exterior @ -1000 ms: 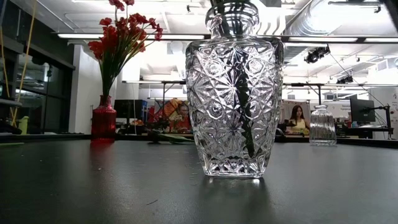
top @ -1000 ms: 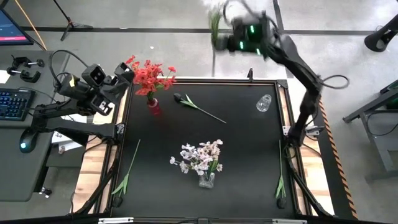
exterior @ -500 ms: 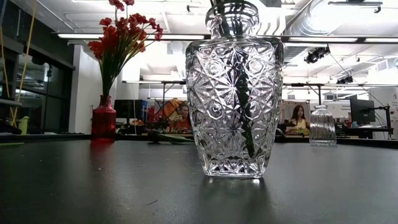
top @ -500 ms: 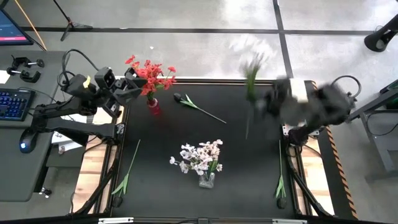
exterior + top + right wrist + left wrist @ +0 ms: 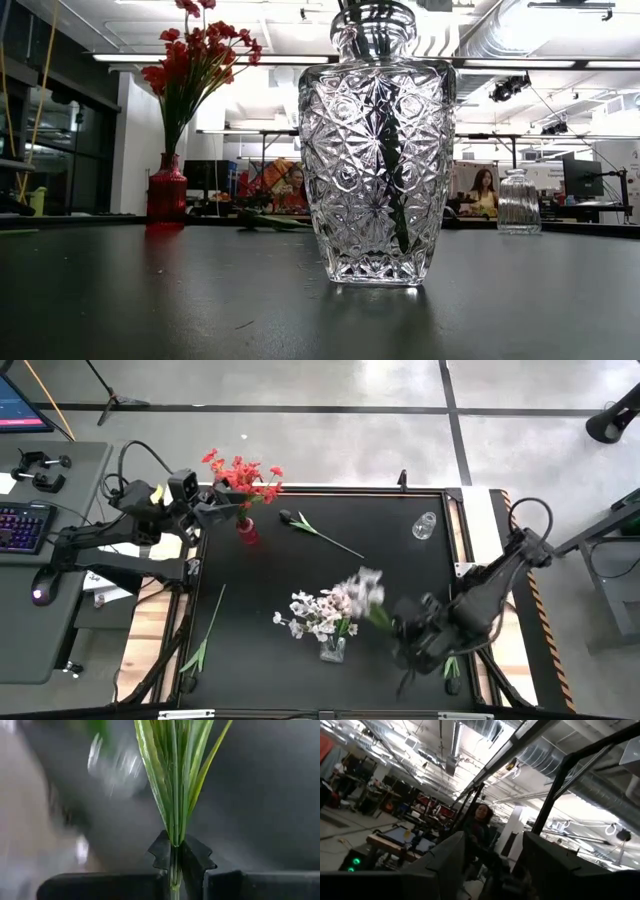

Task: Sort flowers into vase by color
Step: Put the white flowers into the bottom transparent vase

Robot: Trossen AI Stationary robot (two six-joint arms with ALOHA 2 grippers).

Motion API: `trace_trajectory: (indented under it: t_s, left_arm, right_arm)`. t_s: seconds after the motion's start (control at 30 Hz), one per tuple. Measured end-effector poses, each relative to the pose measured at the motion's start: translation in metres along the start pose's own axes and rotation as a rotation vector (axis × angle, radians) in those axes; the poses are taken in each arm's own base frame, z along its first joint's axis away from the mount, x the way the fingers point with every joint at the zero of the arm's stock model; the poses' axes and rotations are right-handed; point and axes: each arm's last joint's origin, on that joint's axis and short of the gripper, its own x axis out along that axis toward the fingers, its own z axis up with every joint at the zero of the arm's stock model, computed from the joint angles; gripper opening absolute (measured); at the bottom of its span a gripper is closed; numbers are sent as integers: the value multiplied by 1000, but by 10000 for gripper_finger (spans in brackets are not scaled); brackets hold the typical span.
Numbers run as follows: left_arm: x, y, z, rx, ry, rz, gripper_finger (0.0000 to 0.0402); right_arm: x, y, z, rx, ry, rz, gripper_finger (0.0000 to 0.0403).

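The right gripper [image 5: 175, 857], low over the near right part of the black worktop [image 5: 400, 570], has its fingers [image 5: 161, 854] clamped on the green stem of a white flower spray [image 5: 362, 590], whose blurred blossoms hang just beside the white bunch in the clear vase [image 5: 331, 650]; the left gripper [image 5: 222, 510], fingers parted and holding nothing, sits by the red flowers [image 5: 240, 478] in the red vase [image 5: 246, 530]; a dark-headed flower [image 5: 318, 530] lies flat on the worktop; a small empty glass vase [image 5: 424, 525] stands at the far right.
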Motion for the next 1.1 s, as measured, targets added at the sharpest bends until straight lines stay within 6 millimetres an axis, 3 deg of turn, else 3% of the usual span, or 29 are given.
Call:
trace_trajectory:
  t_s: [0.13, 0.23, 0.3, 0.43, 0.53, 0.63, 0.73, 0.83, 0.97, 1.1]
  left_arm:
    - [6, 2, -5, -59, 4, 12, 188]
    - [10, 1, -7, -84, -7, -10, 188]
    - [13, 0, -8, -91, -13, -25, 188]
    - [14, -3, -9, -97, -18, -42, 188]
    - [14, -3, -9, -97, -25, -41, 188]
    - [13, -3, -8, -86, -34, -33, 188]
    - [13, -3, -7, -64, -55, -13, 188]
    - [13, -3, -6, -54, -66, -16, 188]
    - [13, -3, -5, -44, -81, -14, 188]
    - [13, -3, -5, -43, -82, -9, 188]
  right_arm:
    - [23, 13, -27, -183, 82, 146, 12]
    - [23, 16, -52, -316, 81, 181, 12]
    - [16, 8, -70, -335, 90, 122, 12]
    - [-17, -8, -110, -284, 34, 175, 12]
    - [-32, -16, -141, -210, 98, 246, 12]
    - [-36, -15, -165, -120, 127, 359, 12]
    - [-27, -4, -176, -69, 88, 524, 12]
    - [-15, 13, -166, -69, -156, 691, 11]
    - [-1, 30, -122, -184, -610, 662, 11]
    - [-8, 45, -68, -397, -898, 690, 11]
